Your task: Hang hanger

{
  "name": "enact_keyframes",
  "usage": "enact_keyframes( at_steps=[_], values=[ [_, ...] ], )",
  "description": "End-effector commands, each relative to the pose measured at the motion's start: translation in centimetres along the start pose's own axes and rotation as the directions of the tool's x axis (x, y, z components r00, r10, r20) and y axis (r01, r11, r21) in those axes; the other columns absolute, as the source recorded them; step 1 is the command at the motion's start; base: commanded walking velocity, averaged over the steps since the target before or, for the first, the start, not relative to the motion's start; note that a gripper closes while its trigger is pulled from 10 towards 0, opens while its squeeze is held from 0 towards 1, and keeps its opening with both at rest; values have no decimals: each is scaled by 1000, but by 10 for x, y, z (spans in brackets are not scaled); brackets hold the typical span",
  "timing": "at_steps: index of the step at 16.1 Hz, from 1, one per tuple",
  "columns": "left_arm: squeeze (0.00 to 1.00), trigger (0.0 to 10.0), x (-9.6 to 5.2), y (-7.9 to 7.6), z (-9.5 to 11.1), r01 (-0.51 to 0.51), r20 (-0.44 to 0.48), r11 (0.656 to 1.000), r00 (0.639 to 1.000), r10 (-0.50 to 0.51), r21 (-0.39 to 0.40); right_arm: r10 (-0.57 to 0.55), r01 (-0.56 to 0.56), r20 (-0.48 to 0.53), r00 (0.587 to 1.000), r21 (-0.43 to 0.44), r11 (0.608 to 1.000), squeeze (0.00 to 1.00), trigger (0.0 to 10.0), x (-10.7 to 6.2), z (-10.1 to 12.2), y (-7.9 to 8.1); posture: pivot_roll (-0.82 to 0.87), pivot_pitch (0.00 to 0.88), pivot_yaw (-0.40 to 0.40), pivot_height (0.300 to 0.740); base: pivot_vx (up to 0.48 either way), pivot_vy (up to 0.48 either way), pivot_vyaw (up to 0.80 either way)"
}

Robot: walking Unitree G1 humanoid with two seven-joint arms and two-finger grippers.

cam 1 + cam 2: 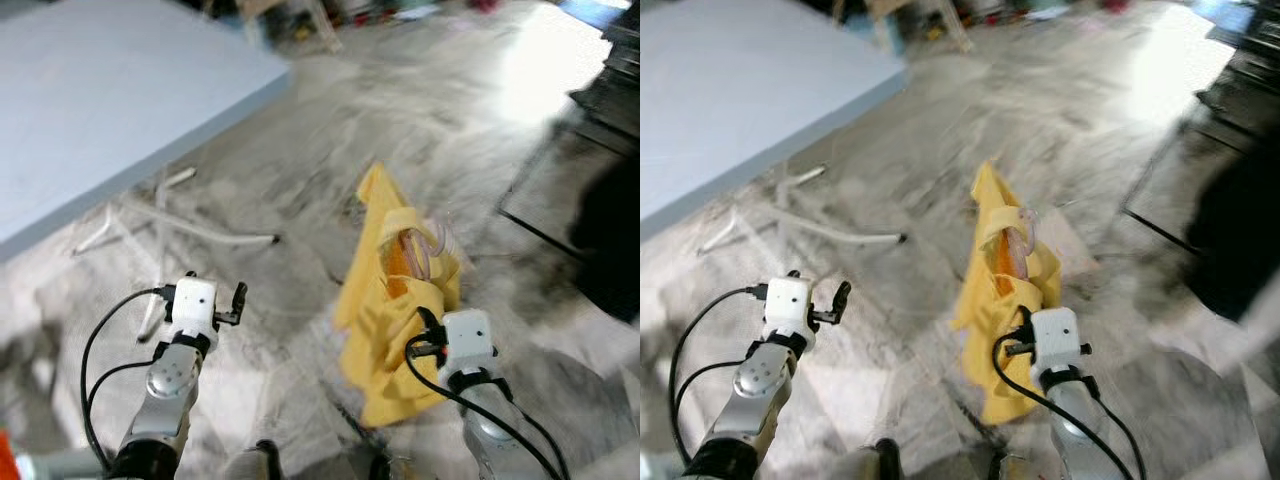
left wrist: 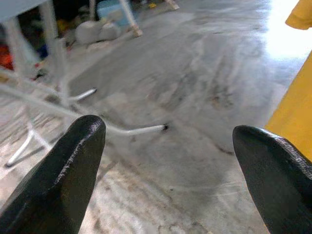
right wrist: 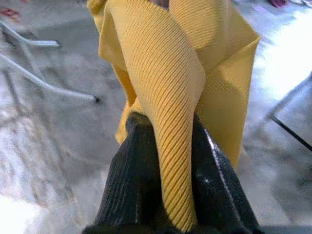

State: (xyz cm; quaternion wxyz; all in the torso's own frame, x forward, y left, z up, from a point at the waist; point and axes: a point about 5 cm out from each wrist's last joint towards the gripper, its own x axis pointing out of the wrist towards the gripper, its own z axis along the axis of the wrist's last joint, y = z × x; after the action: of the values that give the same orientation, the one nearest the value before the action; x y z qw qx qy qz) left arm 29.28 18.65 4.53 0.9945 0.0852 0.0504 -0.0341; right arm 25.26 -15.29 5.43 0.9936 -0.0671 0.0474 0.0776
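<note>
Right gripper (image 3: 163, 146) is pinched onto a fold of the yellow garment (image 1: 395, 310), ribbed fabric squeezed between both black fingers (image 3: 129, 180). The right wrist view shows that grip clearly; in the head views the fingertips show just left of the white wrist block. The garment hangs in front of the robot over the grey marbled floor (image 1: 300, 150), raised off it as far as the head views show.

Hanger (image 1: 418, 250): a pale pinkish translucent hook pokes out of the top of the garment, with orange showing inside the neck opening. This is seen from the head views. In the right wrist view the hook is not discernible, just fabric.

Left gripper (image 2: 168, 146) is spread wide with nothing between the fingers, held off to the left of the garment and well apart from it. Its wrist view catches the garment's yellow edge plus the white metal table legs (image 2: 53, 63) beyond.

The light blue tabletop (image 1: 110, 90) sits far left of the garment. A dark rack frame (image 1: 590, 200) stands to the garment's right, too blurred for detail.
</note>
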Motion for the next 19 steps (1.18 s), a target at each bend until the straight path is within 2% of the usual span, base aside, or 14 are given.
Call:
enact_keyframes(
  at_steps=[1,5,19],
  values=[
    [0,10000,-3,-2,-5,0,-18,1000,1000,0,-4,0,0,51,999,-6,1000,0,10000,0,10,-1,-81,165,28,740,0,0,794],
    [0,10000,-2,-4,-6,2,-24,1000,1000,-2,2,2,-2,52,999,3,1000,0,10000,-1,10,-2,-87,170,26,740,0,0,695],
    [0,10000,-1,-12,-8,17,-49,999,999,-14,44,22,-23,56,998,16,1000,0,10000,0,13,3,-88,178,28,740,0,0,0]
  ],
)
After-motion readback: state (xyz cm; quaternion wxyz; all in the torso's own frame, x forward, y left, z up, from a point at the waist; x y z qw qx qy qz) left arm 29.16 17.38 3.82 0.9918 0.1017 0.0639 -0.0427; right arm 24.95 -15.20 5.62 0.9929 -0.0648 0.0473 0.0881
